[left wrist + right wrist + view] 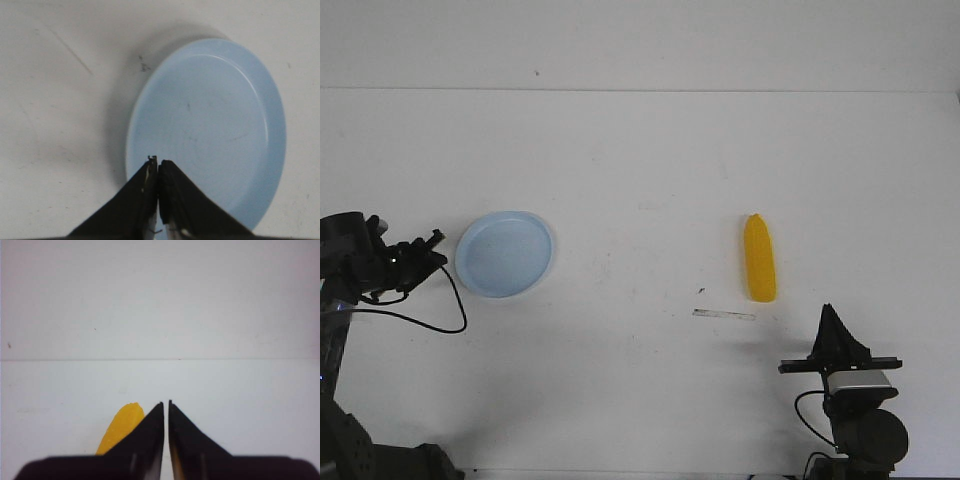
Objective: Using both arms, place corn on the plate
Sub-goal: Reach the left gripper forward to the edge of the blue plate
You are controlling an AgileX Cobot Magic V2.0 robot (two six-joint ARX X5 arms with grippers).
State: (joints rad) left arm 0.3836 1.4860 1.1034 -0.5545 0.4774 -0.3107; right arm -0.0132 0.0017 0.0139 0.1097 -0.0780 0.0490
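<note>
Front view first: the corn (759, 258) is lying flat on the white table (640, 180), right of center, long axis running away from the robot with the rounded tip at the far end. The plate (505, 253) sits well apart from it over on the left, nothing on it. The left gripper (428, 243) is just beside the plate's left edge, and the right gripper (832, 318) sits near the corn, a bit closer to the robot and to its right.

Left wrist view: the fingers (145, 192) are pressed together with nothing between them, tips over the plate's (215, 125) near rim.

Right wrist view: jaws basically closed, only a thin slit, holding nothing. The corn (120, 432) peeks out beside one finger (145, 435), not gripped.
</note>
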